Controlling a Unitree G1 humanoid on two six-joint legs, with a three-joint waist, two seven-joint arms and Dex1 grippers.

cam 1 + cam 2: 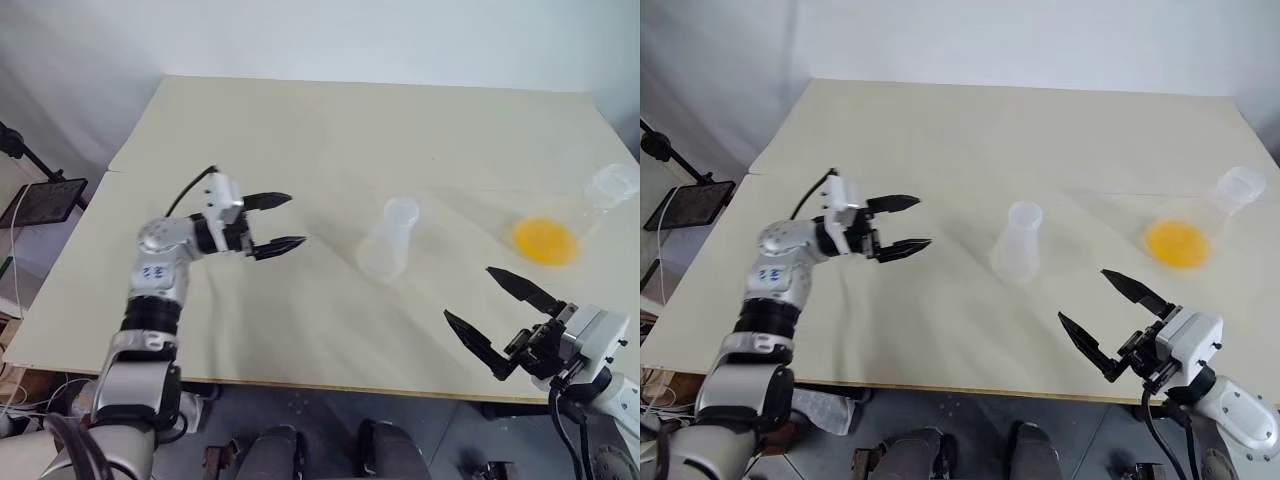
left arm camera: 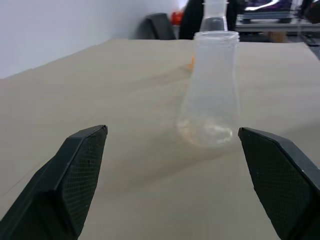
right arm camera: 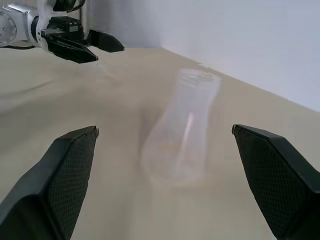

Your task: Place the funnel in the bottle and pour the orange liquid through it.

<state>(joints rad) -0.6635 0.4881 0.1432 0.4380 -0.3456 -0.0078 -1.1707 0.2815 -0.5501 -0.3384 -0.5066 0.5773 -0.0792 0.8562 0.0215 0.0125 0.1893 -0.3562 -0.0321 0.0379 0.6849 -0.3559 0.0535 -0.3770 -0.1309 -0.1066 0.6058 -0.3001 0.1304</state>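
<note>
The bottle (image 1: 386, 243), frosted and whitish, stands upright in the middle of the table. I cannot tell the clear funnel apart from the bottle's mouth (image 2: 215, 36); a faint streak shows inside the neck (image 3: 189, 127). The orange liquid (image 1: 545, 240) pools in a clear conical flask (image 1: 598, 198) to the right of the bottle. My left gripper (image 1: 297, 219) is open and empty, a short way left of the bottle and pointing at it. My right gripper (image 1: 467, 292) hangs open and empty near the table's front edge, in front of the flask.
The beige table (image 1: 300, 130) stretches far back behind the vessels. A seam (image 1: 130, 172) crosses its left side. A black stand with a flat plate (image 1: 45, 200) stands off the table's left edge.
</note>
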